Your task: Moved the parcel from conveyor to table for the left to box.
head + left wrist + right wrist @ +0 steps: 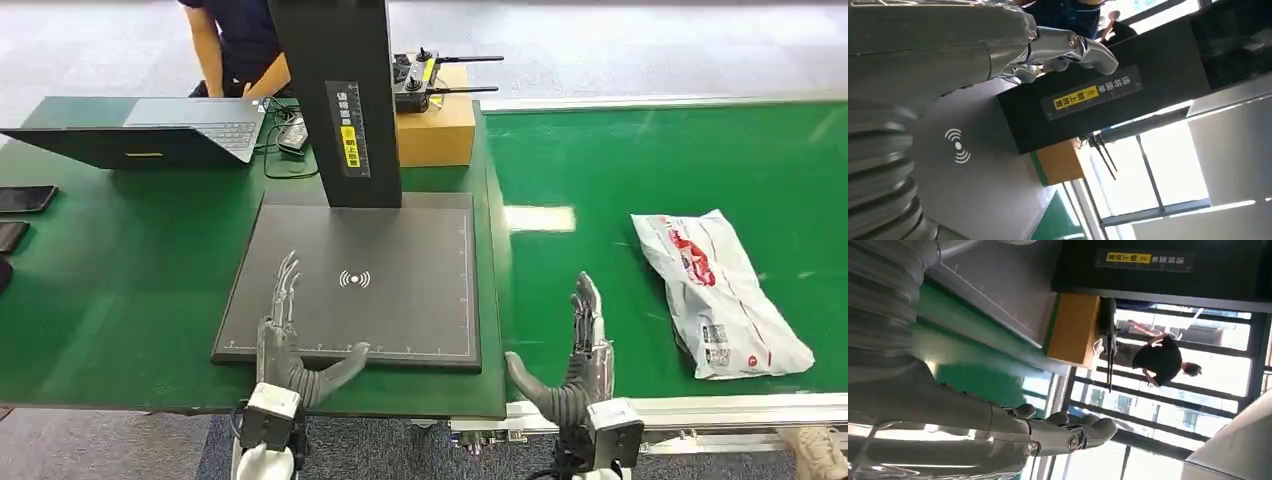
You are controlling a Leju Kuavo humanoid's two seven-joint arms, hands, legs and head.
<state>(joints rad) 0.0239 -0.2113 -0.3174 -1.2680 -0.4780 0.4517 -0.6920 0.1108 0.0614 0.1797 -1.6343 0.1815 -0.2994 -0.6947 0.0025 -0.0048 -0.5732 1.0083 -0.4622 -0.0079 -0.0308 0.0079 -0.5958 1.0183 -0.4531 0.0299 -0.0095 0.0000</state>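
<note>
Still unboxed: parcel (pixel 718 295) on conveyor (pixel 640 170)

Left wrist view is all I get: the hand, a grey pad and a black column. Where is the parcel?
Observer: The parcel lies on the green conveyor, to the right of the right hand, untouched.
Operator: Is the right hand holding anything?
Observer: No, its fingers are spread and it holds nothing.
Operator: Anyone near the table?
Observer: A person stands at the far side, behind the laptop.
</note>
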